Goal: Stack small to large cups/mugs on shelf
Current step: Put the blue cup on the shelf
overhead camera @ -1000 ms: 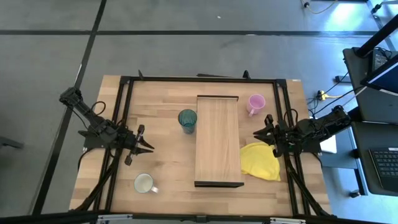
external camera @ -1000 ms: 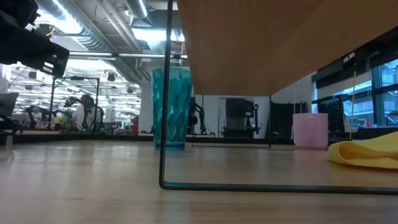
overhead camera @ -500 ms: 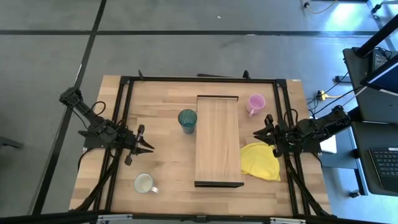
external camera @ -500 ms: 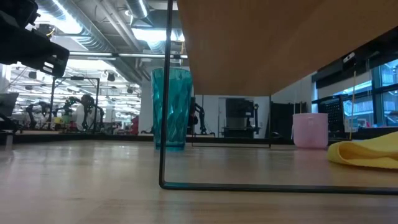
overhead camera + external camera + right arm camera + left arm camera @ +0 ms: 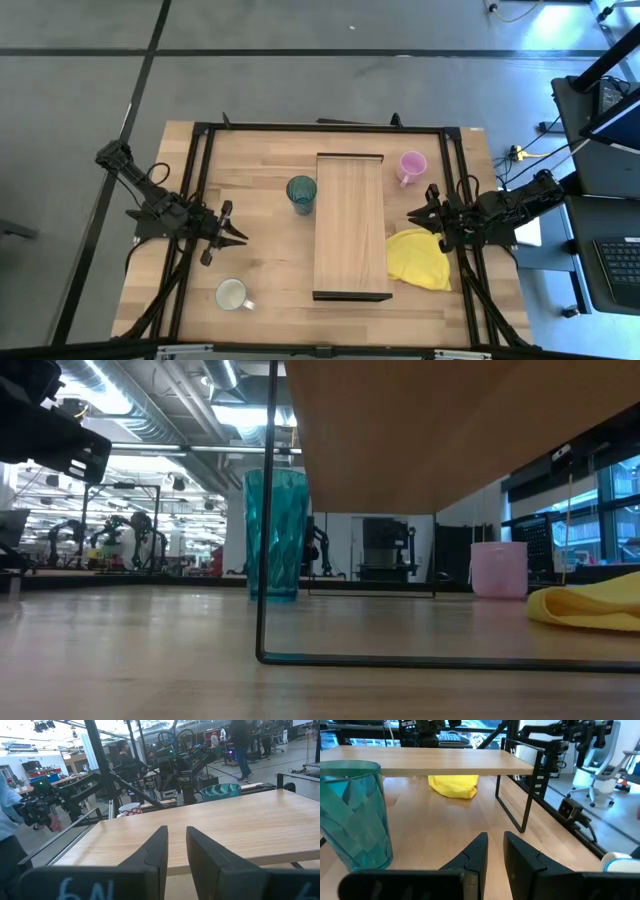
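The shelf, a long light-wood board on thin dark legs, stands mid-table with nothing on it. The teal tumbler stands upright on the tabletop just left of the shelf's far half. The pink mug stands by the shelf's far right corner. The white mug is near the front left. My left gripper hovers left of the shelf, pointing toward the shelf. It is open by a narrow gap, holding nothing. My right gripper hovers at the shelf's right edge, likewise open by a narrow gap, nothing in it.
A crumpled yellow cloth lies on the table right of the shelf, below my right gripper. Black frame rails run along the table's sides and far edge. Beyond the left rail, a person's sleeve shows in the right wrist view.
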Robot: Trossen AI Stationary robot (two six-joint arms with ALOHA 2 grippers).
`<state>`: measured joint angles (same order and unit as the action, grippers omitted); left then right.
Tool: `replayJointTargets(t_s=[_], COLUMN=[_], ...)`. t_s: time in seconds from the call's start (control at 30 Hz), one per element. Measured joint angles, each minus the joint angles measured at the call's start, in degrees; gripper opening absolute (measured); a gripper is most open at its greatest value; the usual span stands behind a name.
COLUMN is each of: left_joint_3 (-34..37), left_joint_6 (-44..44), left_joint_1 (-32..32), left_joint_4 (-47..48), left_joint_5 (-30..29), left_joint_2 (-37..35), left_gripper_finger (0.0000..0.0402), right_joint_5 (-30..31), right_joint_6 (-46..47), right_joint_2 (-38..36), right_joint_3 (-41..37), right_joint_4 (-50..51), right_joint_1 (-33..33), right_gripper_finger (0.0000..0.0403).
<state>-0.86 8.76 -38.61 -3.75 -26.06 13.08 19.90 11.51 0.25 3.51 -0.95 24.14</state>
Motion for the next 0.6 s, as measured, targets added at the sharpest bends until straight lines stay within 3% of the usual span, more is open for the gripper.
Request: replayJointTargets(t_s=[0.2,0.43,0.6], left_joint_3=[0.0,0.0,0.0], left_joint_6=[11.1,12.8,26.3], left_joint_1=[0.0,0.0,0.0], left_joint_4=[-6.2,-16.1,-30.0], left_joint_5=[0.0,0.0,0.0], left_joint_2=[0.0,0.0,0.0], left_gripper_finger=[0.0055,0.0055,0.0055], right_joint_5=[0.0,0.0,0.0], right_joint_6=[0.0,0.0,0.0], right_joint_2=[0.0,0.0,0.0], right_joint_3=[0.0,0.0,0.0], right_joint_4=[0.0,0.0,0.0], right_joint_1=[0.0,0.0,0.0], right_gripper_finger=[0.0071,0.0071,0.0071])
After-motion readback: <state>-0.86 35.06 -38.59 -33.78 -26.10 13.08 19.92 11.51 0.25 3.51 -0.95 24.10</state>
